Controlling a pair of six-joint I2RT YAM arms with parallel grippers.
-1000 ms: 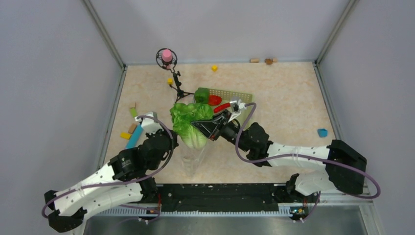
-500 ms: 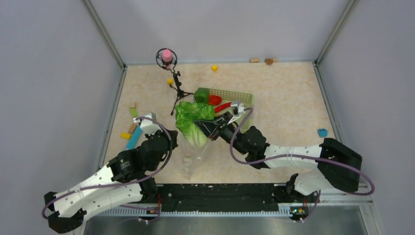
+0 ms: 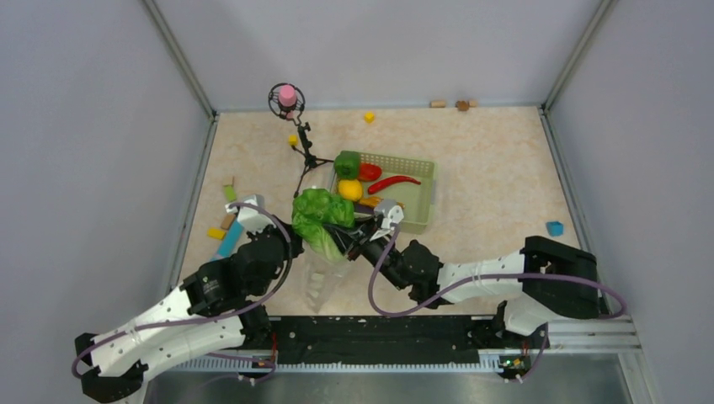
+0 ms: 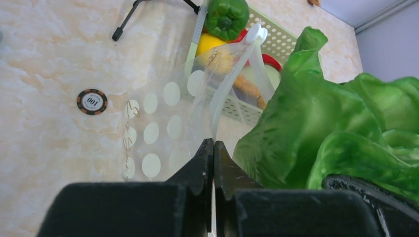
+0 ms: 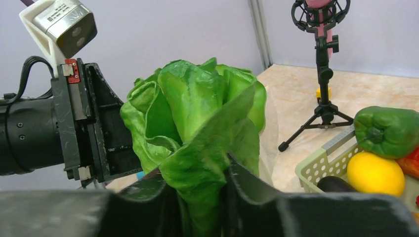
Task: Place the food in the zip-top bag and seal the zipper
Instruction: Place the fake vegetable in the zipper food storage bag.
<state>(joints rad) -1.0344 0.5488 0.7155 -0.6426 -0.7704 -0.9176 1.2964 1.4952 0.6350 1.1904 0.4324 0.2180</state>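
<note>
Cabbage (image 5: 197,113), soft and leafy, sits pinched near its base in my right hand (image 5: 200,180), the jaws narrow around it. It looks light but bulky and springy, so I judge the firm stem end the safest hold. My left hand (image 4: 213,150) is clamped tight on the whitish zipper (image 4: 233,84), holding the limp, slippery zip-top bag (image 4: 163,123) up off the desk (image 4: 49,59), just beside the cabbage. Both forearms angle inward, wrists facing each other, near the green basket (image 3: 421,195).

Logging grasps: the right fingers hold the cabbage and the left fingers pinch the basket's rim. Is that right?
No: the left wrist view shows the left fingers pinching the mouth edge of the zip-top bag, not the basket. The right fingers do hold the cabbage.
</note>
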